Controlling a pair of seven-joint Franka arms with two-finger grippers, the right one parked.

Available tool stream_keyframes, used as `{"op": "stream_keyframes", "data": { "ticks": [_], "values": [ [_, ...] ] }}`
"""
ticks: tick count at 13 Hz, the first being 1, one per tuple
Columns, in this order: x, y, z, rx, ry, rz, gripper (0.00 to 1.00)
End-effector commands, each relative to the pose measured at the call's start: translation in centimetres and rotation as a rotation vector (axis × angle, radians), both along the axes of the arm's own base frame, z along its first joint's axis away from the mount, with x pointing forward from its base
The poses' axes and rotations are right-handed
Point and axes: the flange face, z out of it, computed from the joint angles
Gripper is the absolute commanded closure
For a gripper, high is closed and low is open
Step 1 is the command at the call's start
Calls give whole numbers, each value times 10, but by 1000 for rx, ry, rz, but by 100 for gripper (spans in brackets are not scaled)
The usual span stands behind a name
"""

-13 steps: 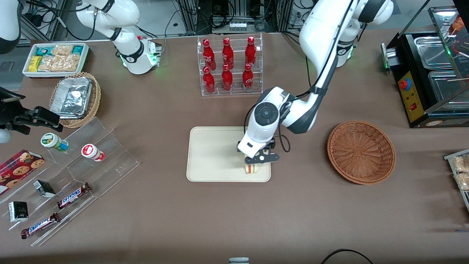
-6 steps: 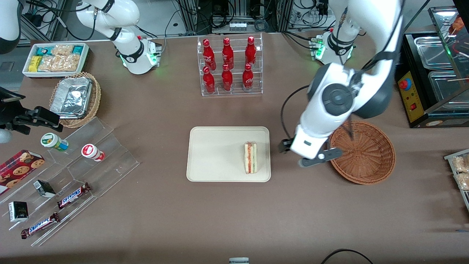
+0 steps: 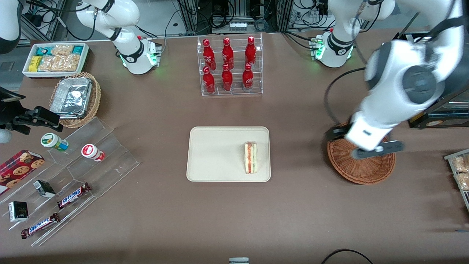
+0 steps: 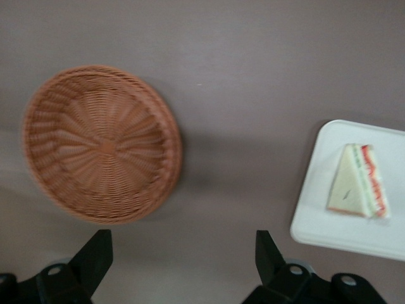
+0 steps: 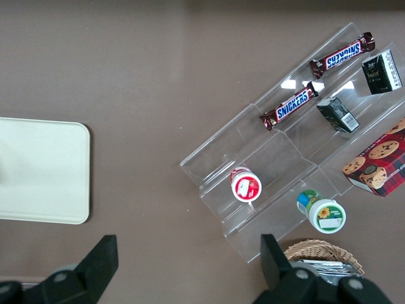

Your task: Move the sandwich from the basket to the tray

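Brown cloth covers the table [image 3: 234, 212]. The flat cream-beige rectangular tray [image 3: 216, 154] is the landmark. The round reddish-brown wicker basket [image 3: 361, 170] sits well apart from it, toward the working arm's end, and holds nothing. Above the basket hangs the pincer [image 4: 183, 259], spread wide, gripping nothing. The triangular white-bread sandwich [image 3: 251, 157] lies on the tray at the rim nearest the basket, red and green filling showing. Judged soft, light, crushable; best held gently across the bread faces.

Brown table [image 3: 154, 220] has the tray [image 3: 220, 154], the basket [image 3: 361, 170] (gripper [image 4: 183, 259] hanging above it, fingers spread), bottle rack [image 3: 230, 66], clear snack shelf [image 3: 73, 176].
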Motion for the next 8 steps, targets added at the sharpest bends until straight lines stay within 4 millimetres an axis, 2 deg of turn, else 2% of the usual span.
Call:
{"op": "stream_keyframes", "data": {
  "ticks": [1,3,7,8],
  "values": [
    [-18,44,28,-6,9,-9,0],
    [-29,57,44,-6,26,-94,0],
    [-51,104,86,-10,-2,-30,0],
    [-57,110,95,-14,-14,-21,0]
  ]
}}
